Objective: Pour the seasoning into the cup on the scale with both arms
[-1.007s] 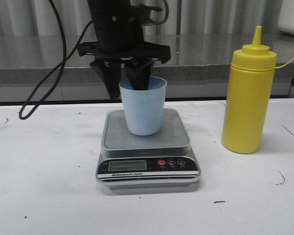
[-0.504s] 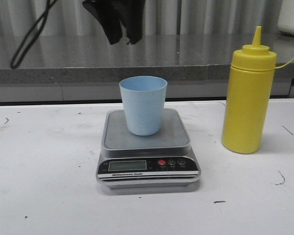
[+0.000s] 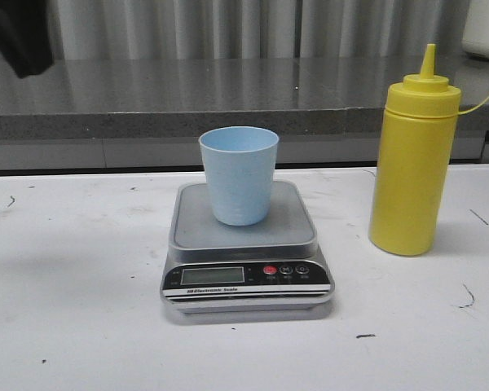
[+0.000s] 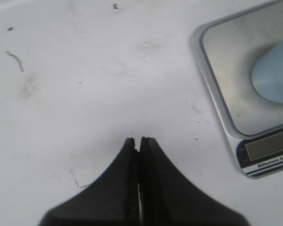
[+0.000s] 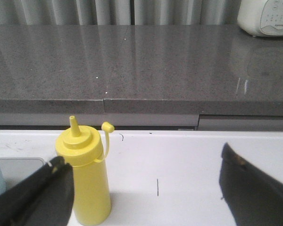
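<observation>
The pale blue cup [image 3: 238,175] stands upright on the platform of the silver scale [image 3: 244,236] at the table's middle. The yellow seasoning bottle [image 3: 413,155] stands on the table to the right of the scale, nozzle up. Only a black part of my left arm [image 3: 16,32] shows in the top left corner of the front view. My left gripper [image 4: 138,140] is shut on nothing, above bare table beside the scale [image 4: 226,94] and cup [image 4: 276,70]. My right gripper [image 5: 141,155] is open; the bottle [image 5: 87,183] stands just beyond its one finger [image 5: 42,193].
A grey stone counter [image 3: 244,90] runs behind the white table [image 3: 81,269], with a pleated curtain above it. A white appliance [image 5: 269,16] sits on the counter at the far right. The bottle's cap hangs on a thin yellow tether [image 5: 106,136].
My left gripper has risen from the cup's rim and swung up and to the left, nearly out of the front view. Cup, scale and bottle have not moved.
</observation>
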